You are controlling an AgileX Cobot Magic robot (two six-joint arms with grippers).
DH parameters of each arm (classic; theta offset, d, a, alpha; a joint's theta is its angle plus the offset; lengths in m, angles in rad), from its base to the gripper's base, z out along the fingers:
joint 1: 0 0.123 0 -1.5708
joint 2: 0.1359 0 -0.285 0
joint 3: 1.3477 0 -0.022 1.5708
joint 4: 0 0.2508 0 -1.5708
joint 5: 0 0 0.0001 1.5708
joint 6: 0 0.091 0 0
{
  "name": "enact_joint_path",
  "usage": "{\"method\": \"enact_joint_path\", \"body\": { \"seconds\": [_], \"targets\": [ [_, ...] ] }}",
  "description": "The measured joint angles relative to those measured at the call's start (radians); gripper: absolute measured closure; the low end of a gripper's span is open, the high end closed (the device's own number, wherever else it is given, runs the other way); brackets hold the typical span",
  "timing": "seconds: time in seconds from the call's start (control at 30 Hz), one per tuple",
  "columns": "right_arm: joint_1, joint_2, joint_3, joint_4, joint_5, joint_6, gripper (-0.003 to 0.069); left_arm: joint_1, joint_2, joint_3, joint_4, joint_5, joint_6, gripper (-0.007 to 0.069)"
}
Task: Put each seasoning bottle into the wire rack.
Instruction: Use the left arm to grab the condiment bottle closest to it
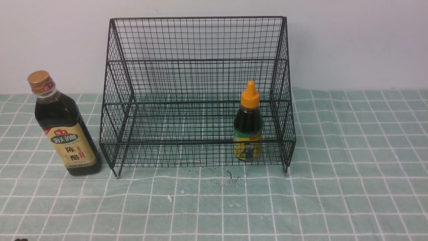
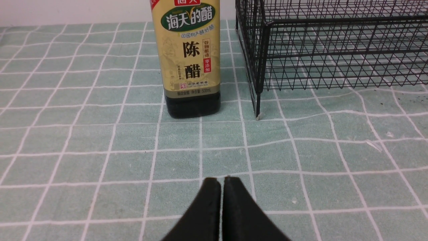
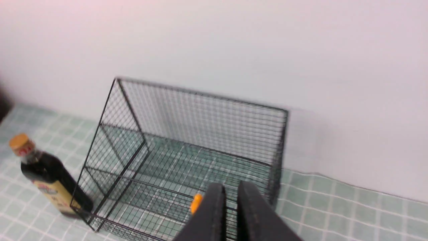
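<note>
1. Upright in the front right corner of the wire rack (image 1: 200, 40), just behind its low front rail: the short bottle (image 1: 247, 129), orange nozzle cap, yellow-green label. Looks settled, so counts as stowed.
2. Outside on the table (image 1: 351, 167), upright just beside the rack's front left foot: the tall bottle (image 1: 65, 130), gold cap, tan label. Not yet stowed, and by appearances the half of the job left.
3. Low over the table, facing that label from some way off: the left gripper (image 2: 222, 180), fingers pressed together, gripping nothing. Seems lined up for an approach; must spread before any grasp.
4. High up, well in front of the rack: the right gripper (image 3: 230, 190), fingers drawn to a bare slit, empty, orange cap peeking beside one finger. Reads as clear of the bottle below.
5. Open at top and front, backed toward the white wall (image 1: 351, 43) at the table's rear edge; ample bare mesh on the left for the tall bottle. Worth minding on the way in: the front rail.
6. Just ahead of that rail, dark specks (image 1: 230, 179) on the green check covering.
</note>
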Motion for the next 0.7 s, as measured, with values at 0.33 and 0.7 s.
{"method": "enact_joint_path", "body": {
  "seconds": [0.33, 0.7],
  "targets": [
    [0.0, -0.638, 0.898, -0.008, -0.656, 0.054, 0.0671, 0.0, 0.0, 0.0, 0.0, 0.0, 0.0, 0.0631],
    [0.0, -0.721, 1.254, 0.056, -0.795, 0.201, 0.0671, 0.0, 0.0, 0.0, 0.0, 0.0, 0.0, 0.0631]
  ]
}}
